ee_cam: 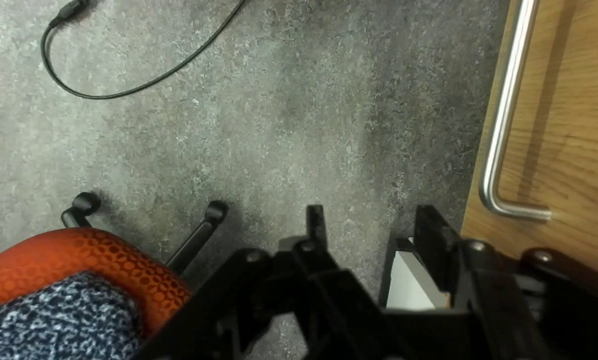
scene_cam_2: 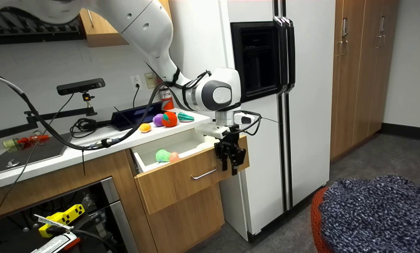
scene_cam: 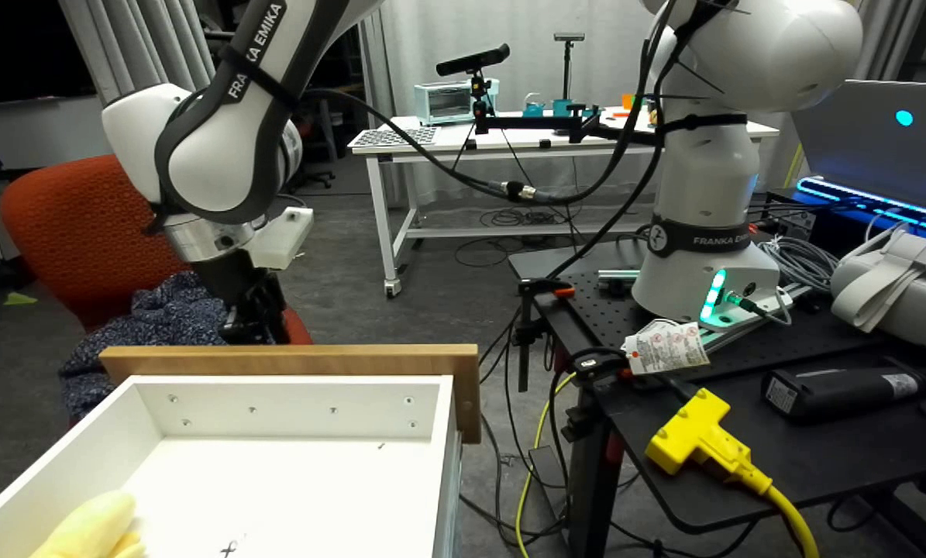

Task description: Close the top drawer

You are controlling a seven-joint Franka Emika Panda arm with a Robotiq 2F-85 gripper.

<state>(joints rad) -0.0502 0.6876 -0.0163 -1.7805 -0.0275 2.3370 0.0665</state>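
The top drawer [scene_cam: 292, 484] stands extended in both exterior views; in an exterior view its white-walled box fills the lower left of the frame. The gripper [scene_cam_2: 230, 169] hangs outside the box, before the right-hand part of the wooden front panel [scene_cam_2: 167, 186], which sits near the centre of the frame. In the wrist view the gripper's two fingers [ee_cam: 316, 222] stand spread, grey floor [ee_cam: 278, 125] showing between the tips. Panel and bar handle [ee_cam: 506, 107] lie along the right edge there, near the right-hand finger — contact cannot be told.

Count: one drawer extended, one handle fitted. Inside, types unclear: one green item [scene_cam_2: 163, 155], one peach item [scene_cam_2: 174, 156] and, at lower left in an exterior view, one yellow item [scene_cam: 91, 523]. On the countertop [scene_cam_2: 200, 117], four toys: one purple toy [scene_cam_2: 157, 120], one red-and-green toy [scene_cam_2: 171, 120], one orange toy [scene_cam_2: 145, 127], one green-striped toy [scene_cam_2: 186, 117]. Refrigerator [scene_cam_2: 310, 123]: one, two doors, right of the drawer. In an exterior view, one red-orange chair [scene_cam: 67, 217] at left, bearing speckled dark fabric [scene_cam: 156, 322] — and one laptop [scene_cam: 881, 155] at upper right, one yellow outlet block [scene_cam: 691, 428] at lower right.
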